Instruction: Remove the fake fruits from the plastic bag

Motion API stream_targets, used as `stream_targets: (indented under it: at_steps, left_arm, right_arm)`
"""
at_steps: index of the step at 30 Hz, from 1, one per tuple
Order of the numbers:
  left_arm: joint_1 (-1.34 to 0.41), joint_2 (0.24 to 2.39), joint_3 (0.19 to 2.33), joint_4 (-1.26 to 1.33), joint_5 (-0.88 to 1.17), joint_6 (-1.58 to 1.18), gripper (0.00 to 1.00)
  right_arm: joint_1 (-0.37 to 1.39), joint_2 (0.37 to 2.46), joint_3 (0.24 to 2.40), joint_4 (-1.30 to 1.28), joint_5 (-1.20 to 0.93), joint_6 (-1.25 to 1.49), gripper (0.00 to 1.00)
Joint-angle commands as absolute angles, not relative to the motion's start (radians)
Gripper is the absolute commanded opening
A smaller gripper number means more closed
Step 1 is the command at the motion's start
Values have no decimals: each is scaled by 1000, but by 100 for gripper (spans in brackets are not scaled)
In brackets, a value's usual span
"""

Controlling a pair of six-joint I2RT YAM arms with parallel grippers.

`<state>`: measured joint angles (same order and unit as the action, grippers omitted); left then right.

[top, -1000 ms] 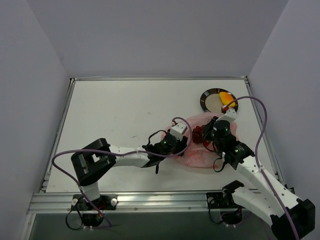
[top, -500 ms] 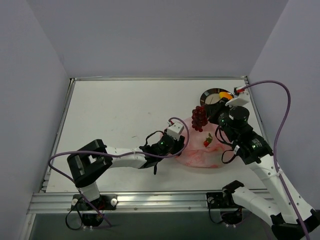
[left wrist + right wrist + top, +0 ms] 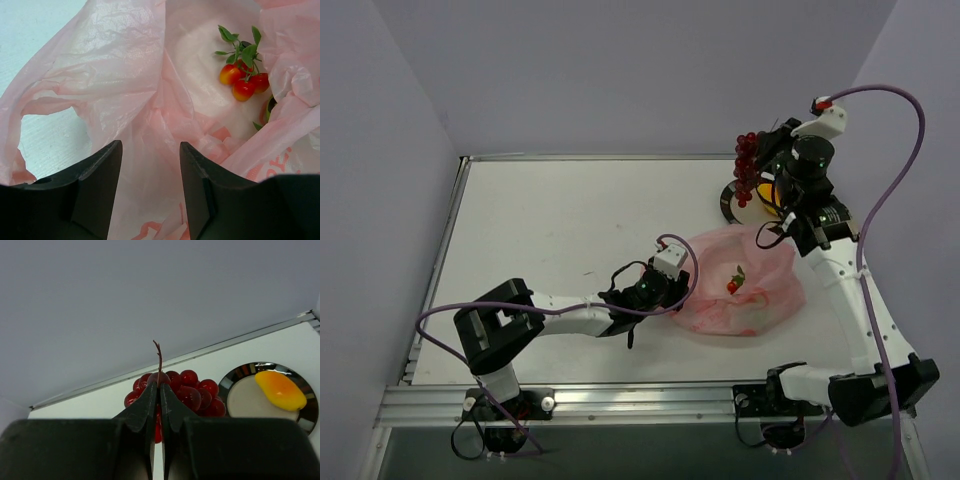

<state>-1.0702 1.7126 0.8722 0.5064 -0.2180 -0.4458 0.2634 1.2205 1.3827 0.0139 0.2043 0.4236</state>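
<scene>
The pink plastic bag (image 3: 755, 300) lies crumpled at the right of the table. My left gripper (image 3: 677, 291) is at its left edge, open, with bag film between the fingers (image 3: 150, 165). Inside the bag (image 3: 115, 75) lies a small red fruit cluster with green leaves (image 3: 242, 82), also seen from above (image 3: 734, 282). My right gripper (image 3: 767, 163) is shut on the stem of the dark red grape bunch (image 3: 747, 168) and holds it in the air above the black plate (image 3: 727, 203). In the right wrist view the fingers (image 3: 160, 386) pinch the grape bunch (image 3: 192, 387). A yellow-orange piece (image 3: 280, 390) lies on the plate (image 3: 239, 372).
A raised metal rail (image 3: 620, 157) runs along the table's back edge, with grey walls behind and at both sides. The right arm's purple cable (image 3: 890, 180) loops high over the right edge. The left arm (image 3: 570, 310) lies low across the front.
My right gripper has lifted the grape bunch out of the bag and carried it up and back to above the plate. The left gripper has stayed at the bag's edge.
</scene>
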Motion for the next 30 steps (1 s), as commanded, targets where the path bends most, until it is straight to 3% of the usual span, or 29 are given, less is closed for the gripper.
stream_targets:
  at_steps: [1, 8, 18, 30]
  left_arm:
    - [-1060, 1678, 893, 535, -222, -440, 47]
    - [-1060, 1710, 913, 529, -219, -446, 47]
    - [-1060, 1730, 930, 518, -207, -434, 48]
    - [-1060, 1721, 923, 518, -209, -434, 47]
  right_arm:
    - [209, 1301, 1422, 124, 192, 362, 0]
    - [62, 1497, 1459, 179, 97, 336, 0]
    - [6, 1693, 1447, 247, -77, 370, 0]
    - [-41, 1822, 1301, 307, 32, 451, 0]
